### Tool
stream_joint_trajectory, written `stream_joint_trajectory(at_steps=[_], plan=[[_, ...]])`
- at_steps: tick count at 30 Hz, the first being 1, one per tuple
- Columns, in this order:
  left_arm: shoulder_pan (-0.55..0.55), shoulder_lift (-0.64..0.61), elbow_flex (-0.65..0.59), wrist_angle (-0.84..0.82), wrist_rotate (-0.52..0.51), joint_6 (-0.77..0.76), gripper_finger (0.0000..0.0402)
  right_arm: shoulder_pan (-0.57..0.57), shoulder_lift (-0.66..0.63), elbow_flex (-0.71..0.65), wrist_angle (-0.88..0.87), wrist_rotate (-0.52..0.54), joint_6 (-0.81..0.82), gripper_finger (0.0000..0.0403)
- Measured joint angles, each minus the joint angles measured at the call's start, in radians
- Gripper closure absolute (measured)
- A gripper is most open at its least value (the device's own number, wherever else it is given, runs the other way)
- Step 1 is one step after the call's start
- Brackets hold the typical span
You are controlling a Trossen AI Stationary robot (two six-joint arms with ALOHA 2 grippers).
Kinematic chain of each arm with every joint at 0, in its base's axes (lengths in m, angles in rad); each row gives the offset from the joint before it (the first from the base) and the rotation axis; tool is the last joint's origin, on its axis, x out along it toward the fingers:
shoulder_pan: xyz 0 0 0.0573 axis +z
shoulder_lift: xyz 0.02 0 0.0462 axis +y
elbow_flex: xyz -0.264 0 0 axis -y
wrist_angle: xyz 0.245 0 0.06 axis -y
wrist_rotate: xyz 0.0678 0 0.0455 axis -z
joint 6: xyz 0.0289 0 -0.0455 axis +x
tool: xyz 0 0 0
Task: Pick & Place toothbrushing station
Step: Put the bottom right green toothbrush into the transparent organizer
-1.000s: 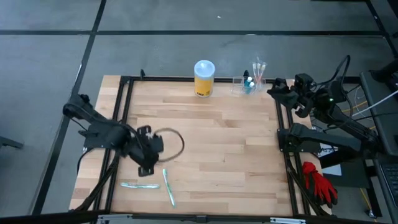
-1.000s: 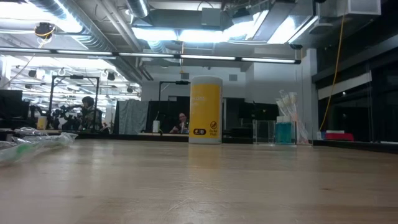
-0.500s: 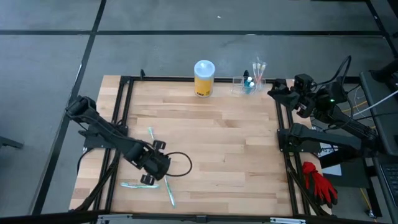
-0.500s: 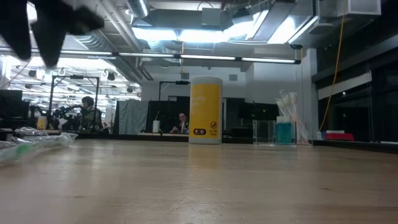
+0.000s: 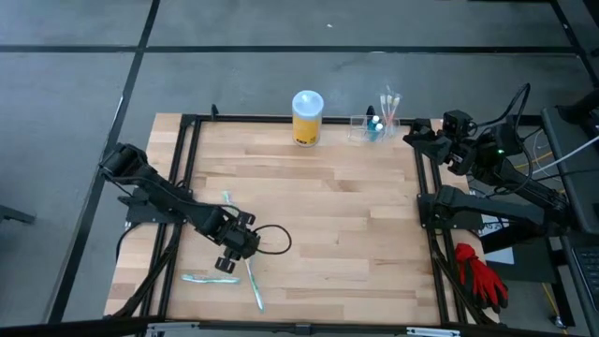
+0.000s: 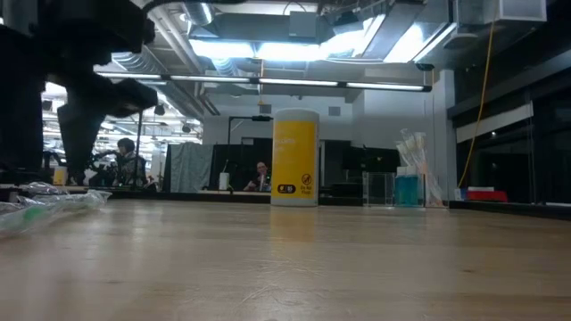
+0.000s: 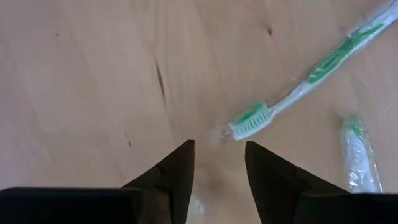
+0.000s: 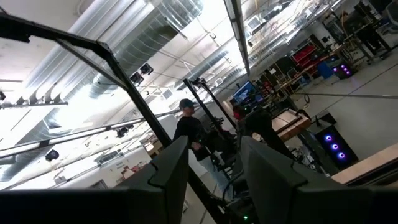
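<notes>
Clear plastic toothbrushing station point(image 5: 367, 127) stood at the table's point(image 5: 328, 225) far edge beside a yellow canister point(image 5: 306, 118). Left gripper point(image 5: 227, 265), fingers apart, hovered over a wrapped toothbrush point(image 7: 298, 87), apparently empty. Right gripper point(image 5: 409, 138) waited, fingers apart, near the station.

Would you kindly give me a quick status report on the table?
Left gripper open, empty, above wrapped toothbrush. Right gripper open, parked above table's right edge. Toothbrushing station untouched at far edge beside yellow canister. Nothing blocking.

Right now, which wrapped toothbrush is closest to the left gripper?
The upright-lying toothbrush, its green head just beyond the open left gripper; the other wrapped toothbrush lies crosswise, nearer the table's left edge.
</notes>
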Motion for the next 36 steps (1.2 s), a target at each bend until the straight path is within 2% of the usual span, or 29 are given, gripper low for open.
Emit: stream_joint_trajectory(at_steps=[11, 22, 25, 30, 36], plan=[[0.031, 0.0, -0.043, 0.088, 0.087, 0.029, 0.0264, 0.0, 0.0, 0.0, 0.0, 0.003, 0.011, 0.0252], [0.039, -0.001, -0.043, 0.116, 0.1, -0.02, 0.0265, 0.0, 0.0, 0.0, 0.0, 0.003, 0.01, 0.0252], [0.066, 0.019, -0.043, 0.115, 0.172, -0.138, 0.0265, 0.0, 0.0, 0.0, 0.0, 0.003, 0.01, 0.0252], [0.122, 0.079, -0.043, 0.116, 0.347, -0.395, 0.0265, 0.0, 0.0, 0.0, 0.0, 0.003, 0.012, 0.0252], [0.16, 0.098, -0.043, 0.184, 0.373, -0.68, 0.0265, 0.0, 0.0, 0.0, 0.0, 0.003, 0.03, 0.0252]])
